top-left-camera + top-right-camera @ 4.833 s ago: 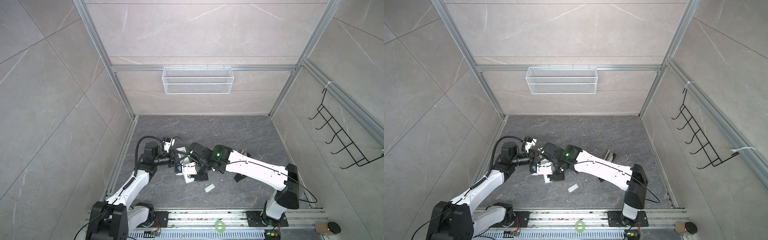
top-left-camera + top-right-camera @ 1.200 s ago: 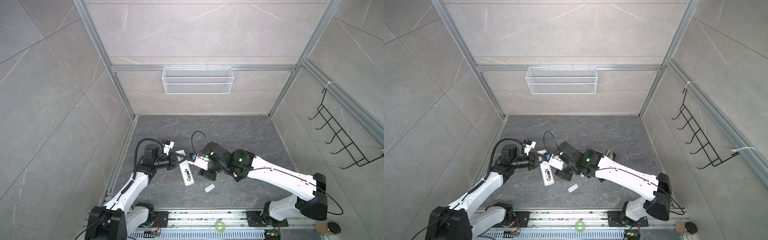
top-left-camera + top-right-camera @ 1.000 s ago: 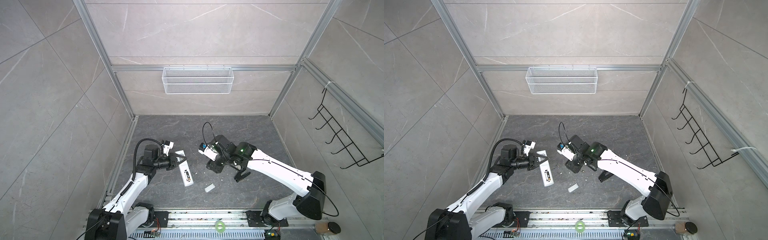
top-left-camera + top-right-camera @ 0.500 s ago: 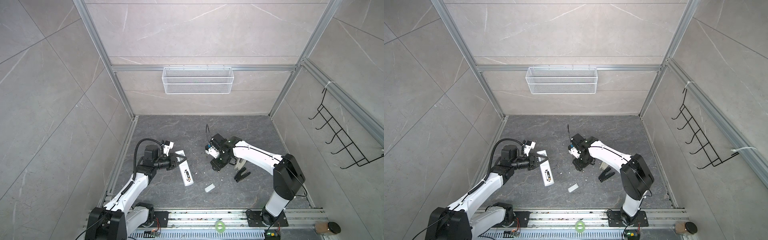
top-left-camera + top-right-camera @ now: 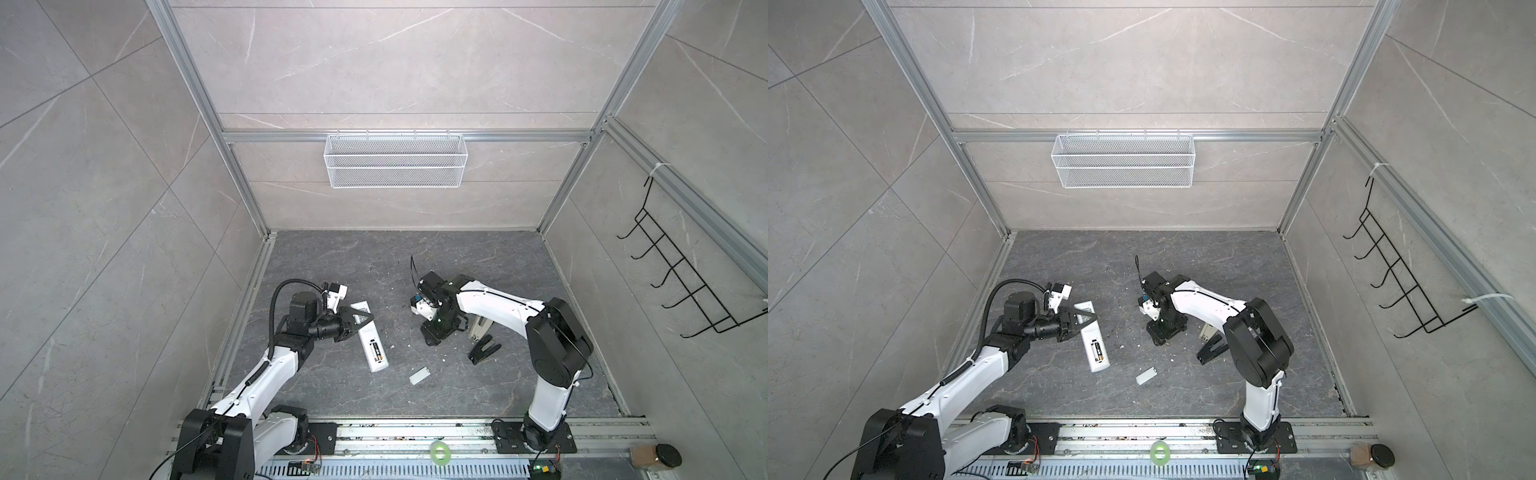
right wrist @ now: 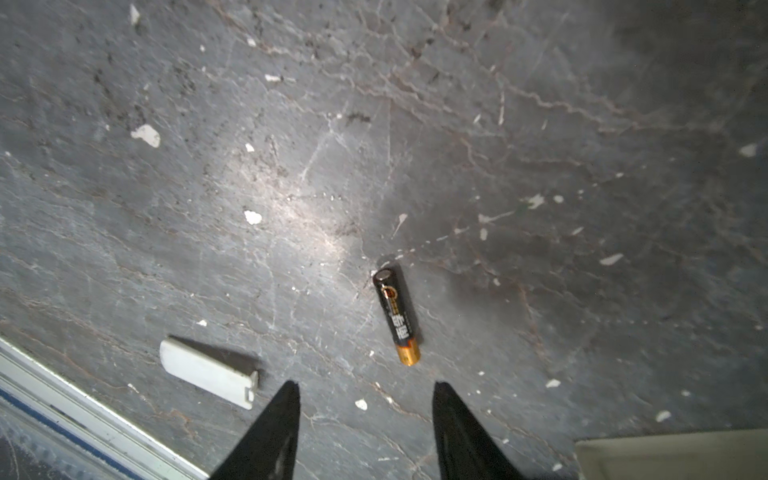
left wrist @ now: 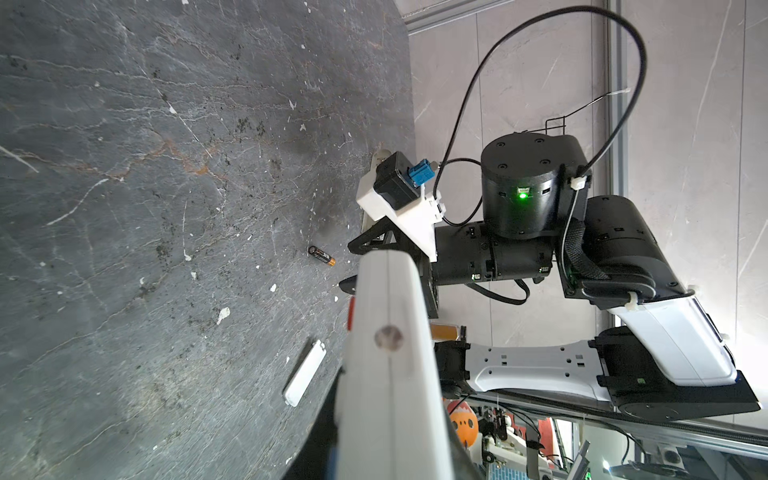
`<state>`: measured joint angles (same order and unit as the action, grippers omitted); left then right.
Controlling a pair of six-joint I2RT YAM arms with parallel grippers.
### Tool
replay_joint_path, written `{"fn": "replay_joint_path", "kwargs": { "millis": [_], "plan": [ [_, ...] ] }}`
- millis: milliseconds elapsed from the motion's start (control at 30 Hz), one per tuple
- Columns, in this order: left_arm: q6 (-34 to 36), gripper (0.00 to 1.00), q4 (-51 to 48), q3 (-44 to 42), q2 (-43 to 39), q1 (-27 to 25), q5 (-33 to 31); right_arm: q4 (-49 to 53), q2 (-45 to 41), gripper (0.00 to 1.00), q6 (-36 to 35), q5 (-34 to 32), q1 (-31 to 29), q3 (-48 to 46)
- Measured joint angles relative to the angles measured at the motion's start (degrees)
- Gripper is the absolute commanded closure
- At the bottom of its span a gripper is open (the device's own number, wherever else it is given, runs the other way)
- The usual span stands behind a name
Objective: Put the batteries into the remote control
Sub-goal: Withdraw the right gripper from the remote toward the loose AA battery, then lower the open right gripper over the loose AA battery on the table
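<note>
Loading stood half done.
The seated battery point(image 5: 376, 351) lay in the open bay of the remote control point(image 5: 368, 337), pinched at one end by the left gripper point(image 5: 361, 321); the loose battery point(image 6: 397, 316) lay on the table point(image 6: 540, 124) below the spread right gripper point(image 6: 366, 386), untouched, and the cover point(image 5: 419, 376) lay apart from both.

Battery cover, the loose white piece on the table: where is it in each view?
Both top views: battery cover, lower centre.
Left wrist: battery cover alongside the remote control.
Right wrist: battery cover near one fingertip of the right gripper.
Shared landmark: the open right gripper, seen in all four.
</note>
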<state>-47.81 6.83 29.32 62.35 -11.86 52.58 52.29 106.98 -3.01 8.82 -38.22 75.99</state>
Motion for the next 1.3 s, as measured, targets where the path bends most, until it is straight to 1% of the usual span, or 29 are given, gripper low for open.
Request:
{"fn": "replay_joint_path", "kwargs": {
  "millis": [200,367,433,467,500,600,700,800,933,1033,1067,1133,1200,1300],
  "plan": [
    [-0.3,1.00,0.2,-0.1,0.0,0.0,0.0,0.2,0.8,0.51,0.5,0.3,0.1,-0.5],
    [-0.6,1.00,1.0,-0.7,0.0,0.0,0.0,-0.9,-0.9,0.53,3.3,2.2,0.1,-3.3],
    [-0.7,1.00,1.2,-0.9,0.0,0.0,0.0,-3.0,-2.5,0.59,5.9,3.5,0.1,-5.4],
    [-0.7,1.00,1.2,-1.0,0.0,0.0,0.0,-4.6,-3.8,0.60,7.8,4.5,0.1,-7.0],
    [-0.7,1.00,1.4,-1.1,0.0,0.0,0.0,-6.3,-5.3,0.59,10.0,5.5,0.1,-8.6],
    [-0.7,1.00,1.7,-1.6,-0.4,0.0,0.0,-11.0,-10.4,0.45,17.4,8.4,0.1,-12.0],
    [-0.7,1.00,2.0,-1.8,-0.9,0.0,0.0,-17.0,-14.9,0.34,25.6,11.1,0.1,-14.3],
    [-0.7,1.00,2.5,-1.9,-1.7,0.0,0.0,-23.2,-17.4,0.28,34.5,12.9,0.1,-16.4],
    [-0.7,1.00,2.7,-1.9,-3.7,0.0,-0.1,-28.2,-17.5,0.26,45.0,13.0,0.1,-18.2],
    [-0.6,1.00,2.6,-1.8,-5.6,0.0,-0.1,-28.7,-17.5,0.30,50.4,11.2,0.1,-18.3],
    [-0.6,1.00,2.6,-1.8,-6.2,0.0,-0.1,-28.4,-17.4,0.31,51.5,10.2,0.1,-18.2],
    [-0.6,1.00,2.6,-1.8,-7.2,0.0,-0.1,-25.4,-16.5,0.34,50.9,7.6,0.1,-16.5],
    [-0.6,1.00,2.6,-1.8,-7.9,-0.1,-0.1,-21.7,-14.4,0.34,48.3,5.4,0.1,-13.1],
    [-0.6,1.00,2.6,-1.8,-8.2,-0.4,-0.1,-16.7,-10.4,0.34,42.2,3.0,0.0,-7.3]
  ]
}}
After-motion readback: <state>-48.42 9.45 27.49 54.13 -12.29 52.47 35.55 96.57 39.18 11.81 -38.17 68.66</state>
